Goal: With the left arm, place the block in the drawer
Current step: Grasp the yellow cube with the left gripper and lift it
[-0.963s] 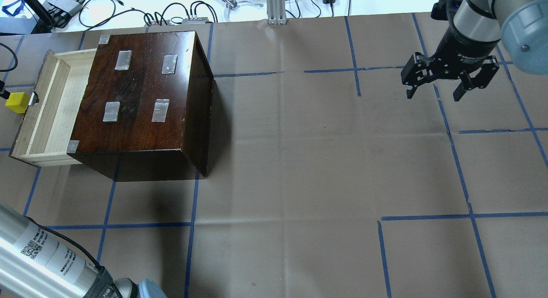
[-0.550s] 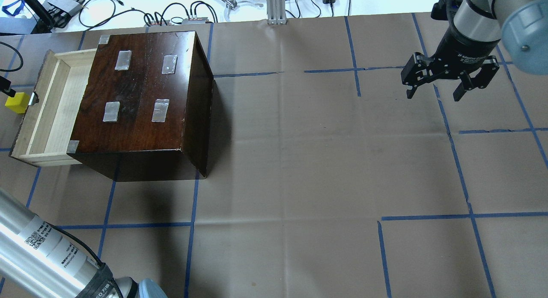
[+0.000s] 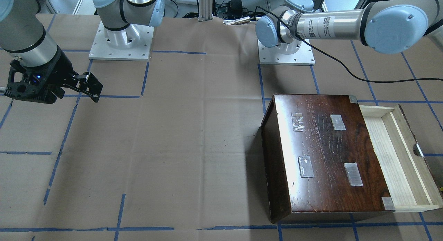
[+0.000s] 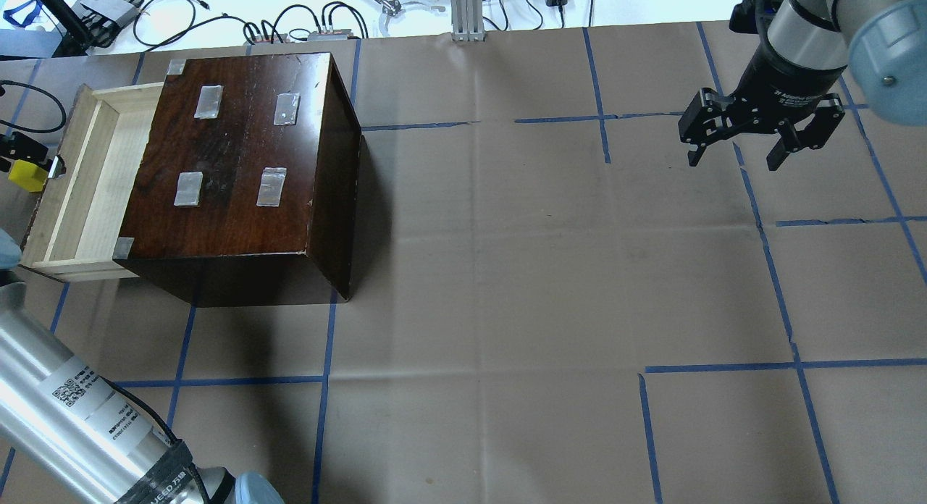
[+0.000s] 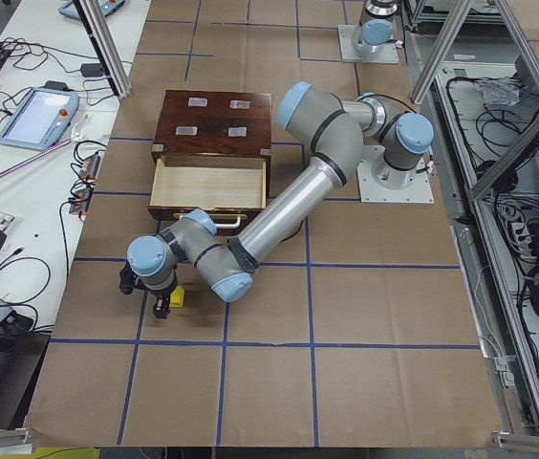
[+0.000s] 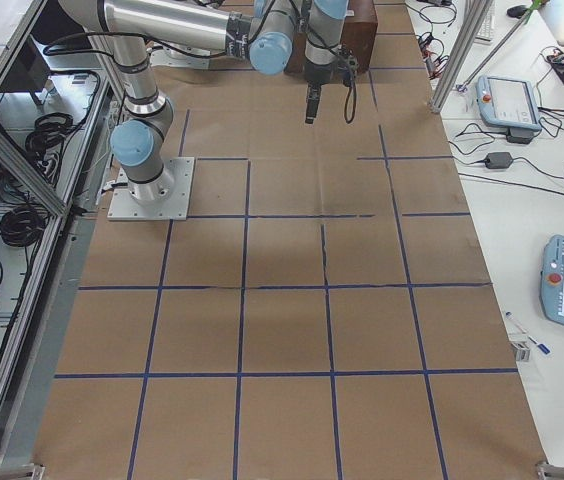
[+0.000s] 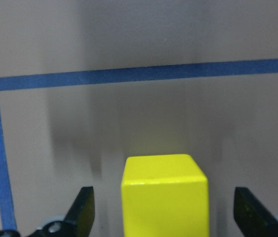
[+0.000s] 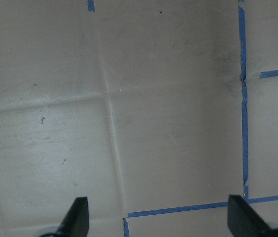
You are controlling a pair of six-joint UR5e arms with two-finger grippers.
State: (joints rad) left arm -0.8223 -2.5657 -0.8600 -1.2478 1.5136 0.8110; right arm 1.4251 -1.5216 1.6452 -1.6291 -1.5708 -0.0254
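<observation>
Yellow block (image 7: 164,195) on tabletop (image 4: 507,272), just left of open drawer (image 4: 87,178), outside its front panel. Spread fingers (image 7: 84,210) of left gripper (image 7: 166,212) straddle block, gap each side. Far right: right gripper (image 4: 735,156) above tabletop, fingers spread, holding nothing.

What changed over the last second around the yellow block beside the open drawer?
The left gripper came down over the block. It now straddles the block with its fingers open, a gap showing on each side. The arm's forearm shifted with it. Nothing was gripped or let go. The block, the open drawer, the dark box and the open right gripper stayed where they were.
</observation>
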